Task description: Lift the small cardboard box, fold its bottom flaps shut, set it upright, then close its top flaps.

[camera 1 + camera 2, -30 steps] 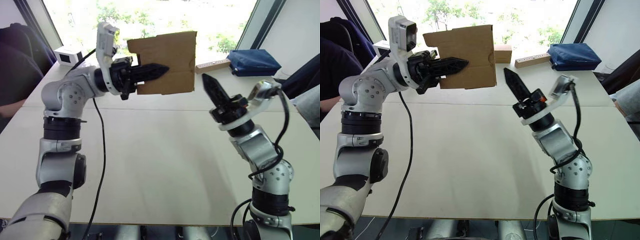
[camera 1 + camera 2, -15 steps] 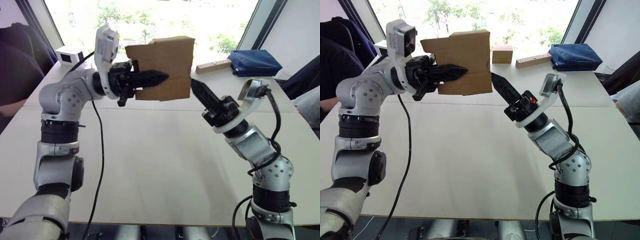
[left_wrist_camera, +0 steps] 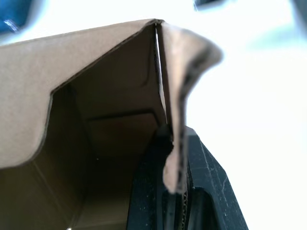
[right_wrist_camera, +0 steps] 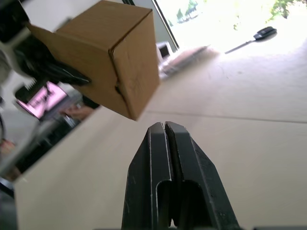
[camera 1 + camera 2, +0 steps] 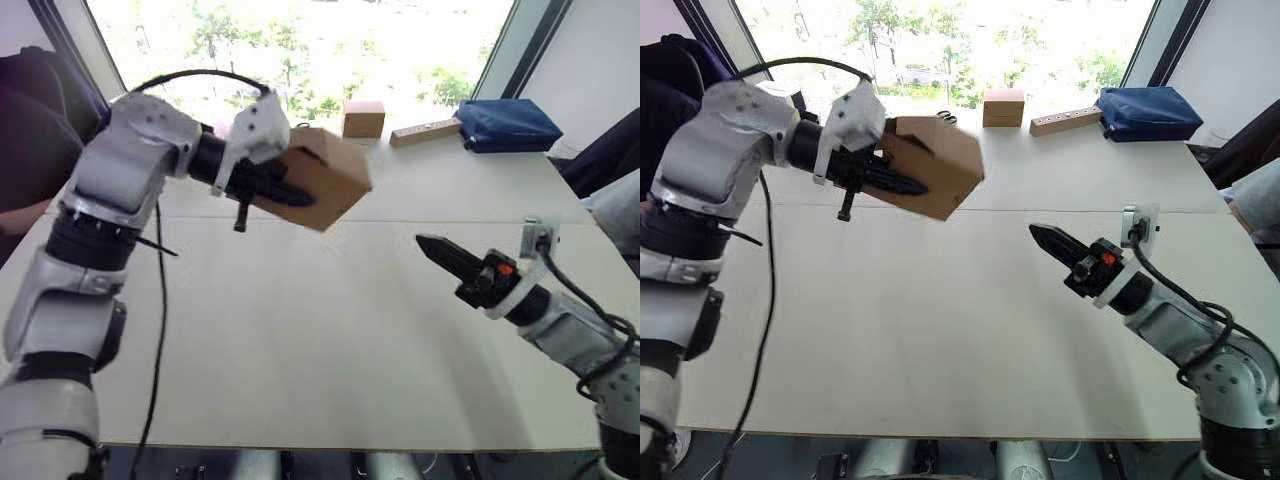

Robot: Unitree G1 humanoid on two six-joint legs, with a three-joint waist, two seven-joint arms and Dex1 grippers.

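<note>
Right end effector (image 5: 1037, 233) withdrew | left wrist: small cardboard box (image 3: 96, 134) interior

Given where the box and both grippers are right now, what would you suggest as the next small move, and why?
Probably lower the small cardboard box onto the table, closed end down. The left gripper pinches one wall and holds it tilted in the air; the left wrist view looks into its open end. The right gripper is shut and apart from the box, so it is free to work the flaps afterwards.
</note>
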